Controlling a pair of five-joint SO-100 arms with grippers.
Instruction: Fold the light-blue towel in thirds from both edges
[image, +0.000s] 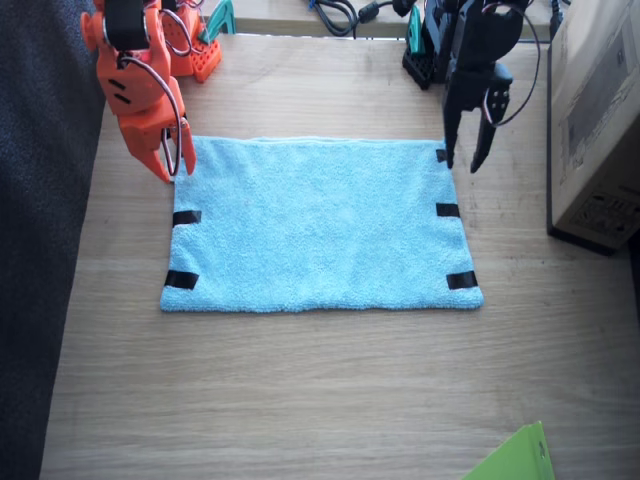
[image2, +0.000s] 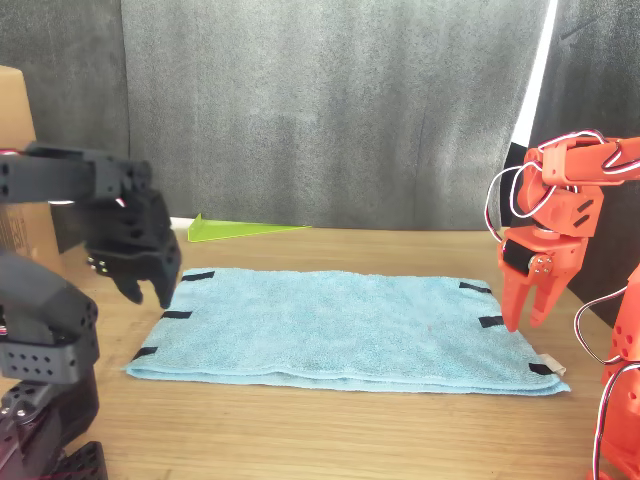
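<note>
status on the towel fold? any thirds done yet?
No thirds done: the light-blue towel lies flat and doubled over on the table. In hand: the right gripper and the left gripper hang open over the far corners of its short edges, holding nothing. Left: grasp each edge and fold both thirds inward.

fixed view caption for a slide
Light-blue towel lies flat while left gripper and right gripper hover at its far corners.
</note>
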